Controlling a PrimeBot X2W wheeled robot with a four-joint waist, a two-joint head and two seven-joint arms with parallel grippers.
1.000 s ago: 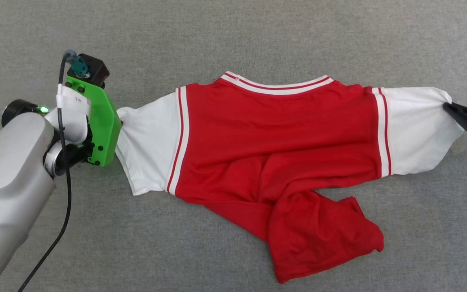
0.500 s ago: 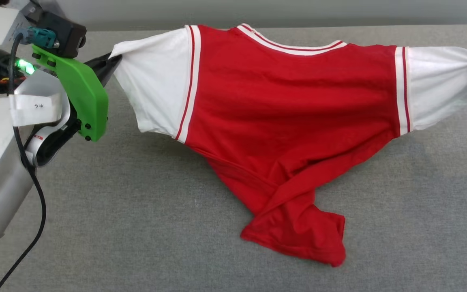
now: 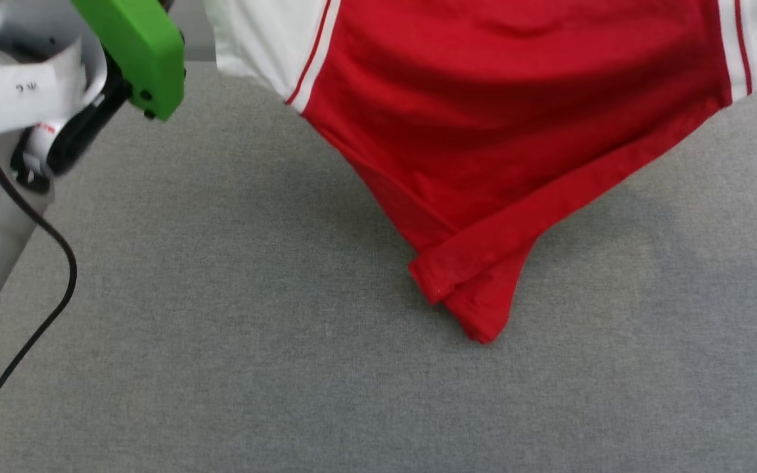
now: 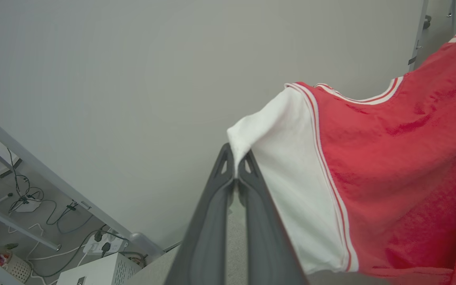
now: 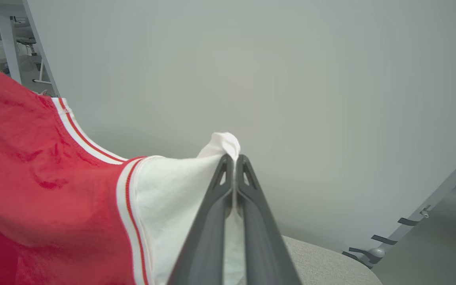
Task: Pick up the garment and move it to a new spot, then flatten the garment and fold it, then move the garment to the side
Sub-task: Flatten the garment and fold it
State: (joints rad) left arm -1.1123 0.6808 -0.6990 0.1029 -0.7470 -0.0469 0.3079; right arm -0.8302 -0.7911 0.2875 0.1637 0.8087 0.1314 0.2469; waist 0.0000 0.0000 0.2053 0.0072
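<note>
The garment point(image 3: 497, 112), a red jersey with white sleeves and red-and-white striped trim, hangs in the air stretched between both arms. Its twisted lower hem point(image 3: 477, 309) droops down to the grey table point(image 3: 221, 328). In the left wrist view my left gripper point(image 4: 236, 158) is shut on the tip of one white sleeve point(image 4: 287, 166). In the right wrist view my right gripper point(image 5: 233, 158) is shut on the tip of the other white sleeve point(image 5: 172, 190). The left arm's green wrist mount point(image 3: 138, 49) shows at the top left of the head view. The printed side is hidden.
Grey fabric covers the whole table. A black cable point(image 3: 37, 315) trails down from my left arm along the left edge. Behind the table stands a plain pale wall point(image 4: 133, 79); metal frame legs, cables and a white box point(image 4: 97, 271) lie on the floor beyond.
Both grippers have lifted the garment off the table by its sleeves; only the bunched hem now hangs near the cloth. The head view has also shifted.
</note>
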